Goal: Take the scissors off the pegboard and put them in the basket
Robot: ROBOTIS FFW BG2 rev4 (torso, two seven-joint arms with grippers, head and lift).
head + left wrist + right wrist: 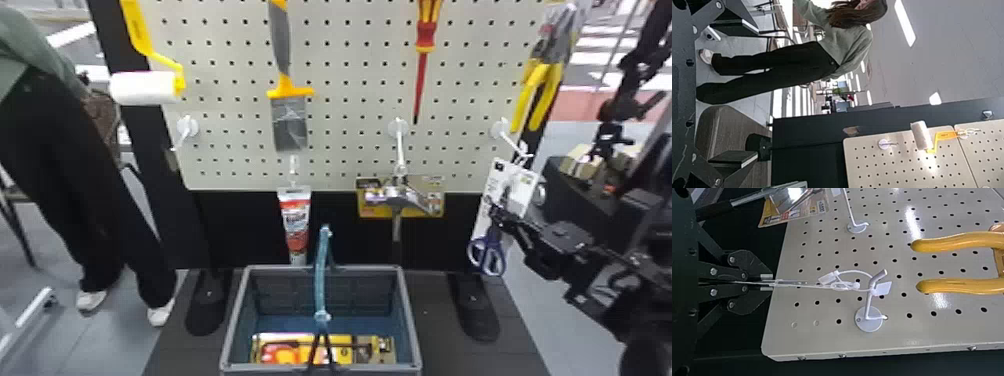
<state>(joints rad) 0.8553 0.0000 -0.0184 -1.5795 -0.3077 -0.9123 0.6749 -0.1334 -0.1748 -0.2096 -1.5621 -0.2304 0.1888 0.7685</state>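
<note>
The right gripper (501, 216) covers part of the scissors (493, 240); the view's bottom edge cuts off the front wall of the basket (411, 320), below the pegboard (345, 100). The pegboard's front carries one roller (145, 87), one scraper (290, 122), one screwdriver (420, 80), one pair of pliers (536, 82) and, along its lower part, three round-based hooks (398, 129). The scissors have two blue handle loops, pointing down, and a white card; they hang below the pegboard's lower right corner. The right fingers are closed on the card; the left gripper's (757, 93) fingers are wide apart.
</note>
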